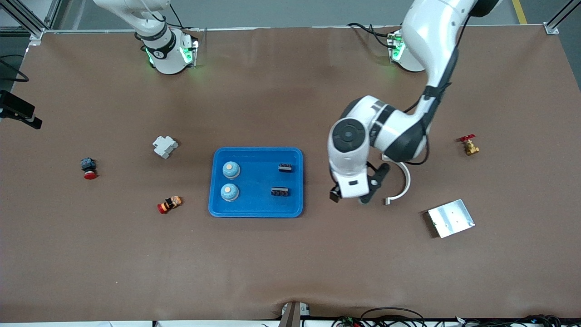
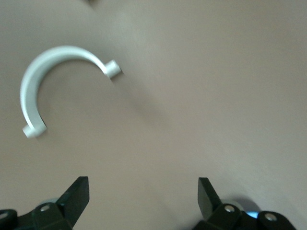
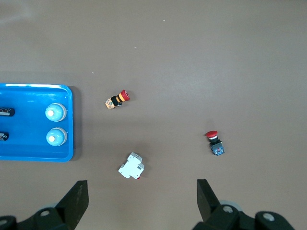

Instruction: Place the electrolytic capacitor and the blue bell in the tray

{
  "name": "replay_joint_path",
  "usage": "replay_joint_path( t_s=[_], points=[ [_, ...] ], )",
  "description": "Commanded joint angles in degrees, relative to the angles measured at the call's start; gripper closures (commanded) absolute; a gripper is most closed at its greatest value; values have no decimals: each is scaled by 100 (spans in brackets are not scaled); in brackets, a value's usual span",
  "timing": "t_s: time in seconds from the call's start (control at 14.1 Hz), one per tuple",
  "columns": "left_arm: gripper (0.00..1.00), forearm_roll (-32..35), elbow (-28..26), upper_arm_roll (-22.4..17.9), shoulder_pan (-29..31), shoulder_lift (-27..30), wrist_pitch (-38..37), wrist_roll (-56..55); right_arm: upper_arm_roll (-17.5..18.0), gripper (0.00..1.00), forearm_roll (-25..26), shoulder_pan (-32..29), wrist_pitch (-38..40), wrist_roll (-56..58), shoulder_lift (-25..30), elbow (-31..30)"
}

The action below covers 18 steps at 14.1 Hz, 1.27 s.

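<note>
A: Front view. What did the tray (image 1: pixel 257 208) hold?

B: Two blue bells (image 1: pixel 231 169) in the half toward the right arm's end, one nearer the camera than the other. Two small dark parts (image 1: pixel 285 167) in the other half, presumably the capacitors; too small to confirm. Nothing of that kind was loose on the counter (image 1: pixel 290 263).

A: Left claw (image 1: pixel 353 197)?

B: Over bare counter between the tray and a white curved clip (image 1: pixel 403 184), nothing in it. Spread can't be read from here.

A: Leftovers?

B: One white block (image 1: pixel 164 146), two red-capped buttons (image 1: pixel 89 168), one silver plate (image 1: pixel 450 218), one brass valve (image 1: pixel 470 146).

A: Left wrist view?

B: Fingers (image 2: pixel 76 196) spread wide and empty. Only the one clip (image 2: pixel 41 79) lay on the counter in view.

A: Right wrist view?

B: Right claw (image 3: pixel 142 199) was also spread, empty, parked high near its base; that arm waited. It saw the tray (image 3: pixel 36 156) with both bells (image 3: pixel 55 112), the block (image 3: pixel 131 166) and both buttons (image 3: pixel 117 99).

A: Step?

B: My read: placing looked done, with the left arm in the release/retreat stage. Next move should be lifting clear without clipping the tray rim or the clip, unless a further part sat out of view.
</note>
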State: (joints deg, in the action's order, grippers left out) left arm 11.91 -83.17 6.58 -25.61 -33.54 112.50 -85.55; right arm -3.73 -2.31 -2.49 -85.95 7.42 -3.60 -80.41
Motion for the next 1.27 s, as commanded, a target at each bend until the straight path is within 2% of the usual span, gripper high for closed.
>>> replay_joint_path(
  t_s=[0.0, 0.21, 0.42, 0.5, 0.64, 0.85, 1.2],
  points=[
    [0, -102, -744, 176, 476, 620, 53, 1141, 13, 0, 72, 2, 79, -3, 9, 78],
    [0, -163, -780, 658, 1275, 743, 62, 2372, 13, 0, 142, 2, 44, -3, 9, 78],
    [0, -558, -771, 1300, 2321, 770, 45, 3638, 39, 0, 327, 29, 52, 5, 9, 78],
    [0, -541, -753, 1328, 2437, 770, 18, 3920, 39, 0, 371, 46, 44, -3, 9, 78],
    [0, -541, -771, 1337, 2656, 875, -17, 5295, 30, 0, 371, 38, 52, 5, 9, 78],
    [0, -488, -640, 1302, 2701, 884, -105, 6574, 39, 0, 371, 55, 43, 14, 9, 78],
    [0, -488, -551, 1328, 3035, 955, -44, 7007, 30, 0, 371, 46, 61, 32, 18, 78]
  ],
)
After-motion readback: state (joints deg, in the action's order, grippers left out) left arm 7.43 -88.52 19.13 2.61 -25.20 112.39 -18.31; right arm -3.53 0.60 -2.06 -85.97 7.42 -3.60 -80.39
